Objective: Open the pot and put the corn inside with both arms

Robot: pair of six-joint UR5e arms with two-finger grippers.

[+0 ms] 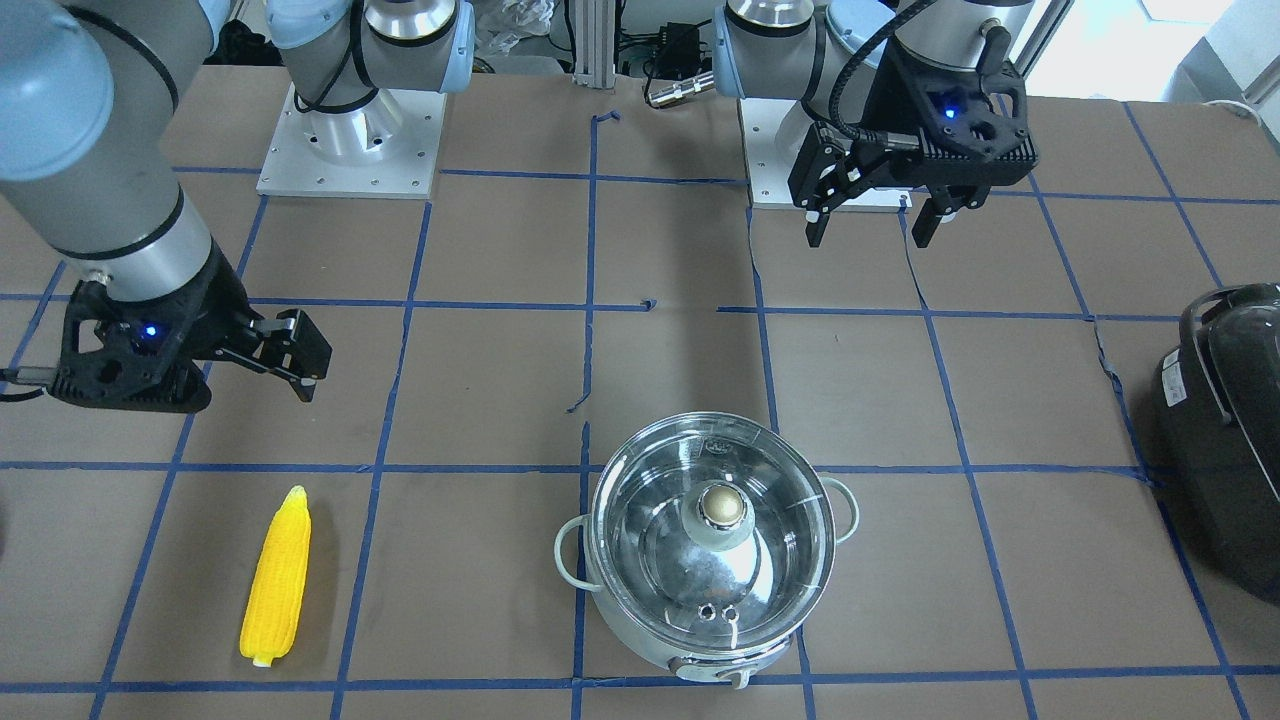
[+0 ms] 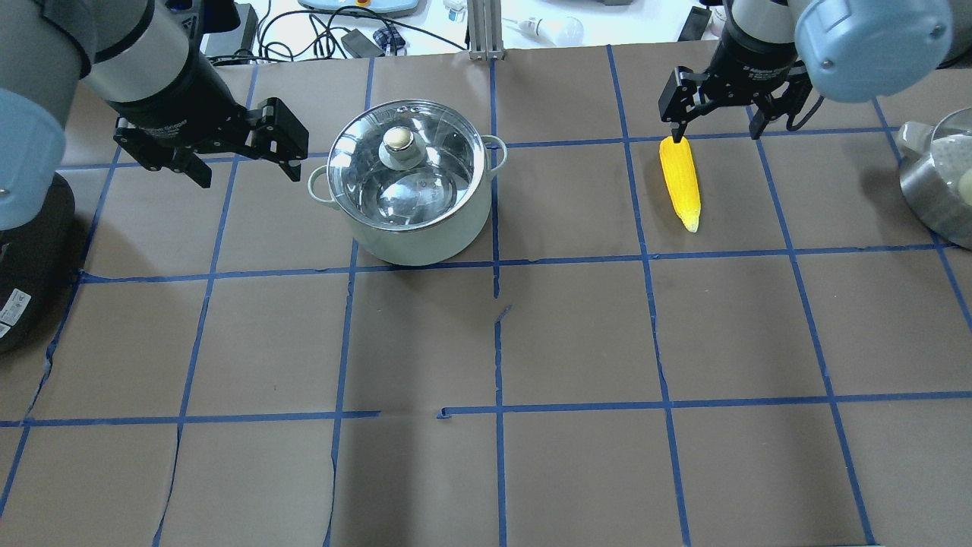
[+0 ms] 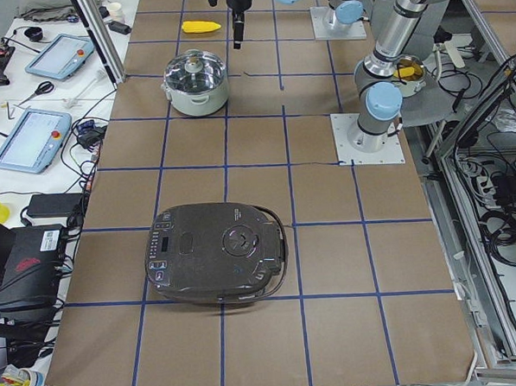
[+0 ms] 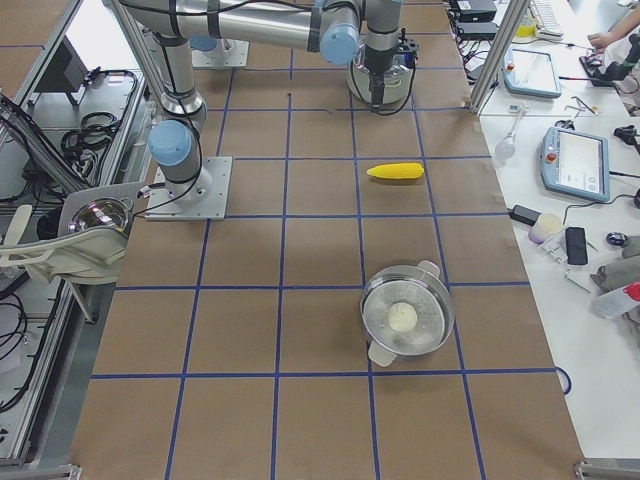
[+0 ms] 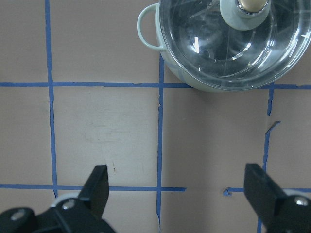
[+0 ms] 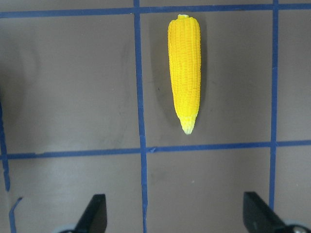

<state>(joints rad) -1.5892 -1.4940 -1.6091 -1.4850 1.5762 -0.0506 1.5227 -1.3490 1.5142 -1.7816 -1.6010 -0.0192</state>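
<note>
The pot (image 2: 414,232), steel with a mint-white outside, stands on the table with its glass lid (image 2: 425,178) on; it also shows in the front view (image 1: 640,640) and the left wrist view (image 5: 194,81). My left gripper (image 2: 247,171) is open and empty, raised just beside the pot's side handle (image 5: 146,28). The corn (image 2: 680,182) lies flat on the table and shows whole in the right wrist view (image 6: 184,73). My right gripper (image 2: 715,131) is open and empty, above the table near the corn's narrow tip.
A black appliance with a handle (image 1: 1230,420) sits at the table's end on my left. Another steel vessel (image 2: 938,182) stands at the far right edge. Blue tape lines grid the brown table (image 2: 577,334).
</note>
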